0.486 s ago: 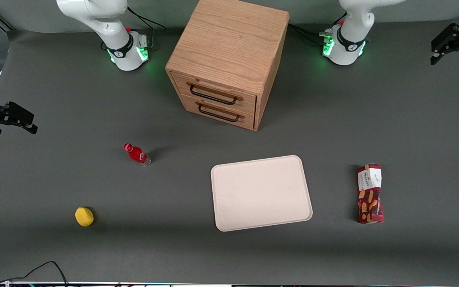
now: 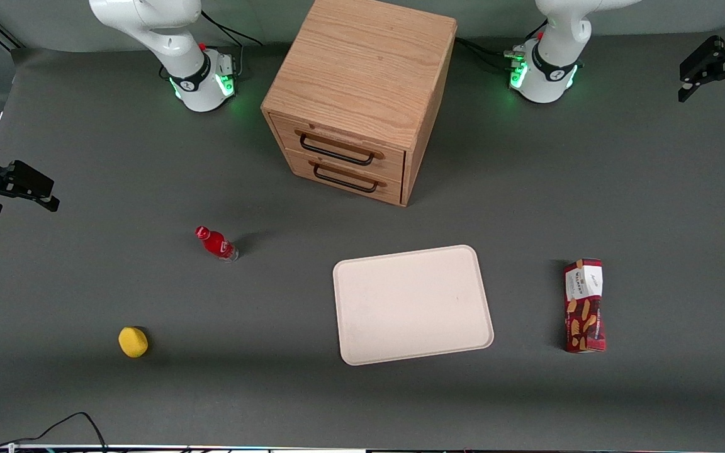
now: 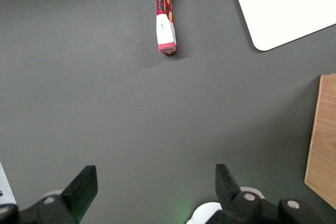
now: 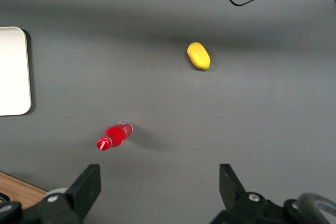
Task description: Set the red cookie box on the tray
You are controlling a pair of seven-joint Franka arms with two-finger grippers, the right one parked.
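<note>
Starting out is the fair reading of this step: the pincer (image 3: 152,192) hangs spread wide and empty, high over bare tabletop (image 2: 652,189) at the working arm's end, farther from the front camera than the red cookie box (image 2: 584,306) and well apart from it. The box lies flat on the tabletop near the tray (image 2: 413,305), with a strip of grey mat between them; nothing rests on the tray.

The next move probably calls for bringing the pincer down over the box and closing across its narrow width, since its length looks too great to span.

The box is a long, slim carton of glossy dark-red card, its white-label end farther from the front camera and tan biscuit pictures along the rest. The tray is a matte cream slab, rounded at the corners with a low rim, much wider than the box. The tabletop is a dull grey, faintly textured mat.
</note>
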